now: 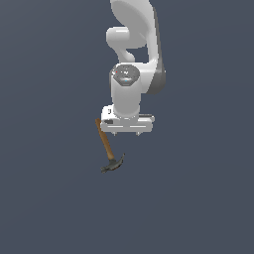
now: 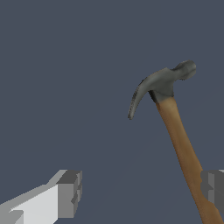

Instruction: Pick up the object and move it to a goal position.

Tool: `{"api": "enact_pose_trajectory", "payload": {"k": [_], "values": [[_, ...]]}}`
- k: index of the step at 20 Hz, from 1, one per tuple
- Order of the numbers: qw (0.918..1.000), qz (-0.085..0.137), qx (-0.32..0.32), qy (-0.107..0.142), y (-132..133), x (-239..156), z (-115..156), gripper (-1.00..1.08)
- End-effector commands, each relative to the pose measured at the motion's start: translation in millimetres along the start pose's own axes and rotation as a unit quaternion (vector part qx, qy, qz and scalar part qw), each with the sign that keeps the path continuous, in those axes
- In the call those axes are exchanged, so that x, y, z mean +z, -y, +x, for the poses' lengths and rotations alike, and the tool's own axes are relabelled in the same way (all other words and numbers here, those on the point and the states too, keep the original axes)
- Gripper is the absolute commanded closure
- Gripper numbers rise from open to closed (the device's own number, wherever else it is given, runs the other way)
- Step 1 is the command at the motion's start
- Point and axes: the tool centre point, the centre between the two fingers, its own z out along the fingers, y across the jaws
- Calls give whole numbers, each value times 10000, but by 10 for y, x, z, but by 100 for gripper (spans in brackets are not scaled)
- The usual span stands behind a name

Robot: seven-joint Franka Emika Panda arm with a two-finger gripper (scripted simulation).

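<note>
Seen from above in the exterior view: 1 white Panda arm reaching down over a plain dark blue-grey table, ending in the tool pointed downward. Lying flat on the table, 1 small claw hammer, orange-brown handle running diagonally from a tip just beside the tool's left end, in the exterior view's terms, down to the dark grey curved head at the near side of the picture. Head clear of the tool, handle tip right at its edge; impossible to tell from this view whether they touch. In the wrist view: 2 fingers spread wide apart, 1 light grey finger with a darker pad on 1 side, the other finger at the opposite edge of the picture. Nothing clamped between them. Hammer handle passing just beside the second finger, overlapping it in the picture, while the head with its curved claw sits further out ahead of the fingers. Wide bare table between the 2 fingers. Hammer resting on the table, not lifted.
</note>
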Motion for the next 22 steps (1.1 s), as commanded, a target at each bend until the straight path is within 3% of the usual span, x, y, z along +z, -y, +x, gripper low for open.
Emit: {"api": "enact_pose_trajectory", "payload": {"k": [1,10,22], "values": [[10000,0,0,0,0,0,0,-92],[9998,127,37,-118,-6,-177,43,-92],[9998,109,-91,-134,-106,-62,14,-92]]}}
